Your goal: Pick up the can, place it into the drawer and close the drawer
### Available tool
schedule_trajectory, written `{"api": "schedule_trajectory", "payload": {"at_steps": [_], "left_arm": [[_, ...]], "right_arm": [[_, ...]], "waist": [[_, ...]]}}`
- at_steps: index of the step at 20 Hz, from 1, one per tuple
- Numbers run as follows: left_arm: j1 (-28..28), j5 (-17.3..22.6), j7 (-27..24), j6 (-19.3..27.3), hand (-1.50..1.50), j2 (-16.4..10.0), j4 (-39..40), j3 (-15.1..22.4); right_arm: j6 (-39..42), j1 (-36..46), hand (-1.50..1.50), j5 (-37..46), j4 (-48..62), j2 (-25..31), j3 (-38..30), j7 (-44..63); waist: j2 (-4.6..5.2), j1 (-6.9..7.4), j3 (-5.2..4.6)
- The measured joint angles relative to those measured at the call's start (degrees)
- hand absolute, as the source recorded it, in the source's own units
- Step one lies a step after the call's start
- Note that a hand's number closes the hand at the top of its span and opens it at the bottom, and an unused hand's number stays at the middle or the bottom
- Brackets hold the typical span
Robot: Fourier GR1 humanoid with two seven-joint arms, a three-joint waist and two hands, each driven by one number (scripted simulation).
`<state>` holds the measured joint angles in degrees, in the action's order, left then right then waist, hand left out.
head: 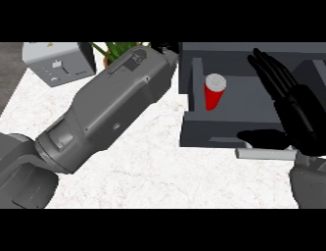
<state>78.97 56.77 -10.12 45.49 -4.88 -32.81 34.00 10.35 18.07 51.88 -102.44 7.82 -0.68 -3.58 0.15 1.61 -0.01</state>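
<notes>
Counter (144, 162), white marble, fills most of the view. Left forearm (104, 112), grey, runs on a slant from lower left up to top centre, above the counter. Left hand (167, 47) only shows as a dark bit at the forearm's far end, beside the drawer's back left corner; cannot tell if it is open or closed. Drawer (216, 130), grey, at right, pulled open. Right hand (299, 115), black, is over the drawer's right part, fingers straight and pointing away, holding nothing, thumb (261, 137) out sideways over the front wall. Toaster (58, 62), grey, top left on the counter. Can (215, 93), red with a white end, is inside the drawer near its left wall, apart from both hands; upright or lying unclear. Drawer handle (265, 154), pale bar, just below the thumb. Plant (118, 49), green leaves, between the toaster and the forearm.
</notes>
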Motion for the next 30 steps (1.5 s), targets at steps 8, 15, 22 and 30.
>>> {"api": "schedule_trajectory", "payload": {"at_steps": [8, 15, 22, 30], "left_arm": [[-2.36, -2.35, 3.98, 0.82, -1.5, -4.54, -4.95, -0.01], [-4.57, -4.32, 8.38, 2.18, -1.5, -9.4, -11.86, 0.12], [-7.6, -5.8, 11.33, 2.06, -1.5, -13.03, -17.33, -0.07], [-10.79, -7.24, 12.89, 2.12, -1.5, -15.78, -22.38, -0.61]], "right_arm": [[-7.47, 9.91, -1.5, 10.54, 19.73, 0.42, 3.13, -1.0], [-19.15, 16.2, -1.5, 16.03, 39.07, -0.14, 1.33, -2.89], [-30.32, 23.56, -1.5, 20.46, 53.85, 0.42, -1.08, -4.13], [-39.57, 30.54, -1.5, 22.05, 66.45, 1.16, -4.69, -4.86]], "waist": [[-0.04, 0.37, 0.0], [-0.17, 0.92, -0.12], [-0.71, 1.35, -0.91], [-0.44, 2.0, -0.92]]}}
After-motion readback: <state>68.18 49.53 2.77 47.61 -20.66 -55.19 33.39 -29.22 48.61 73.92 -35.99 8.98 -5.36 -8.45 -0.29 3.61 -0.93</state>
